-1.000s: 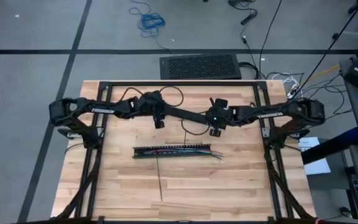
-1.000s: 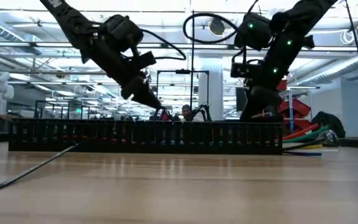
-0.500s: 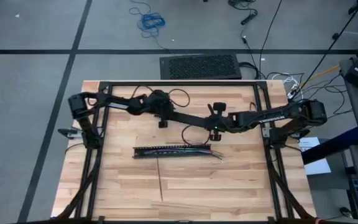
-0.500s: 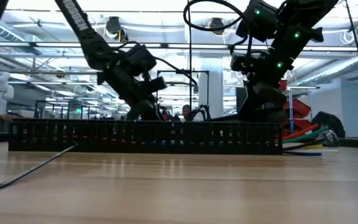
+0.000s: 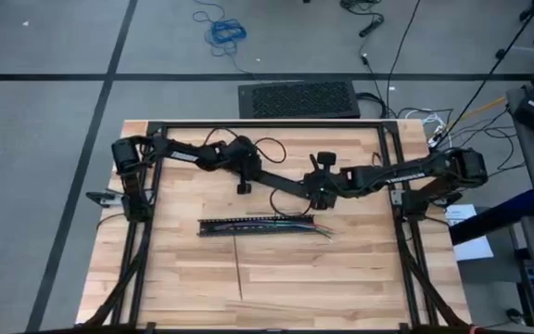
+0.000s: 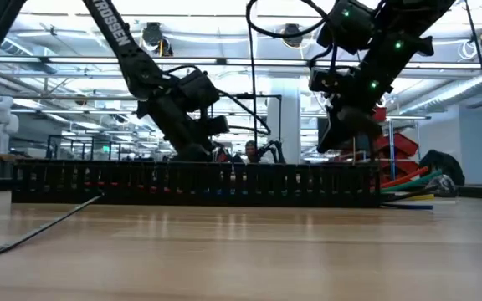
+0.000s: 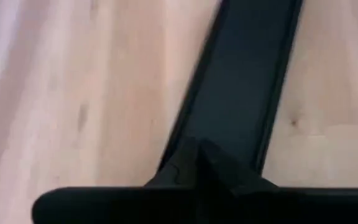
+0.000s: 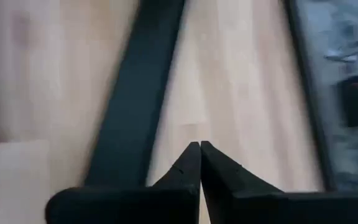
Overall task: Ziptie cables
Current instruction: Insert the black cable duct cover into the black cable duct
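In the high view the wooden table shows bare boards below the cables, crossed only by a thin black zip tie running up and down below centre. The cables lie left to right in a black slotted bar at centre, ends fanning right. The left gripper and right gripper, fingers pressed together, hang apart above it.
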